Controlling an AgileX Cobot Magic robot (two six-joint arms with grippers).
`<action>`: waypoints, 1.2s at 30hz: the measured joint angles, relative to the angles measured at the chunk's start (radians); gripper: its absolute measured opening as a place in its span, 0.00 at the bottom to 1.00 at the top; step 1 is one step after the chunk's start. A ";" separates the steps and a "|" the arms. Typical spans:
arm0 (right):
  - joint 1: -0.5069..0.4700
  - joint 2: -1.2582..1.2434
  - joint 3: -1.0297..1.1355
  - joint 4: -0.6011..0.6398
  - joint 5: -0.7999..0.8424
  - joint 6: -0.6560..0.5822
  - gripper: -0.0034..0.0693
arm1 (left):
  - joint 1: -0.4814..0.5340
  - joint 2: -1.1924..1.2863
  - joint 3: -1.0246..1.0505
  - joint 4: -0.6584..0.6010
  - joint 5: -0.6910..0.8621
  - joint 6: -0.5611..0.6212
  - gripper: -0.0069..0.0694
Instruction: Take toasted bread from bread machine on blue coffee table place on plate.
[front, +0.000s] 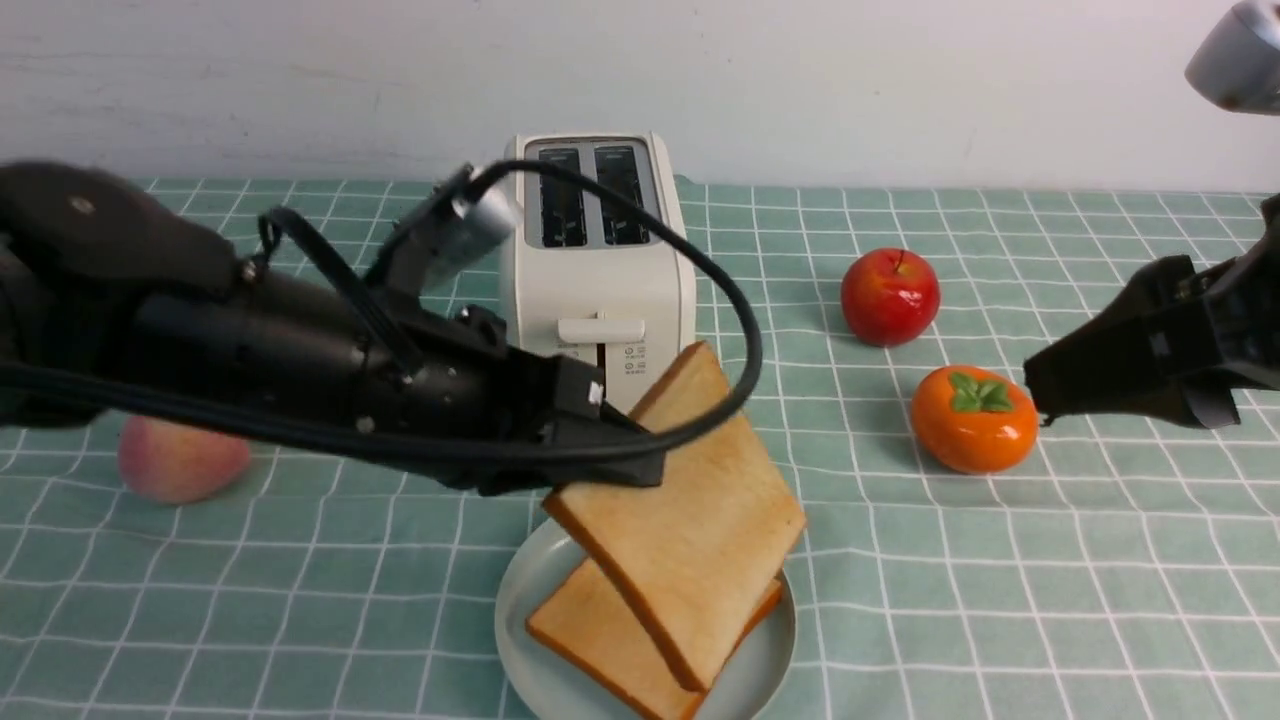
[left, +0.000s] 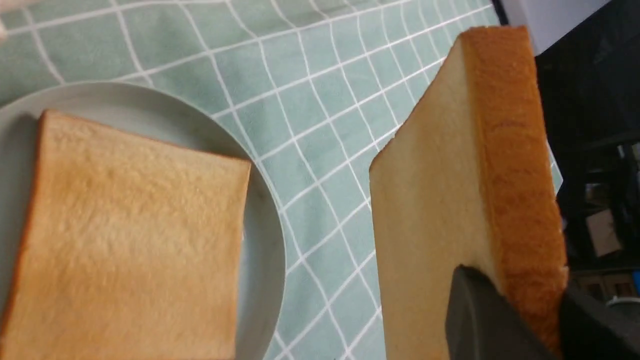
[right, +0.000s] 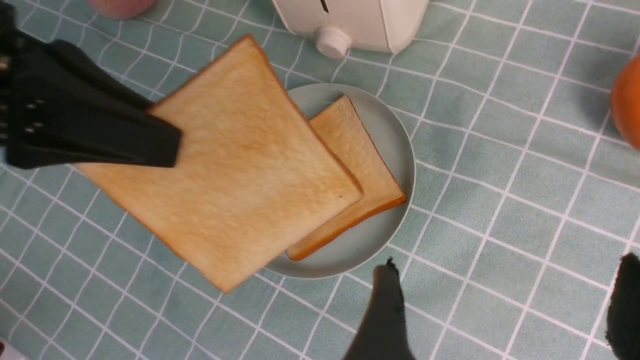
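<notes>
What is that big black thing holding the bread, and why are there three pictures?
It is a robot with two arms. Each arm ends in an end effector, a pincer that works like fingers. The big picture looks forward from between the arms; the other two come from small cameras on each wrist.

The left end effector is pinching one slice of toast by its edge, tilted above the plate. Another slice already lies flat on that plate. The right end effector is open, holds nothing and waits off to the side.

Behind the plate stands a white toaster with both slots empty. On the green checked cloth there are also a red apple, an orange persimmon and a pink peach.
</notes>
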 joint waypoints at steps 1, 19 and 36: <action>0.000 0.000 0.000 0.000 0.000 0.000 0.80 | 0.000 0.022 0.010 -0.040 -0.018 0.028 0.19; 0.000 -0.002 0.000 -0.011 0.049 0.034 0.69 | 0.058 0.169 0.038 0.399 -0.365 -0.416 0.80; 0.000 -0.593 0.463 -0.295 -0.411 0.226 0.02 | 0.171 -0.320 -0.042 0.585 0.012 -0.539 0.28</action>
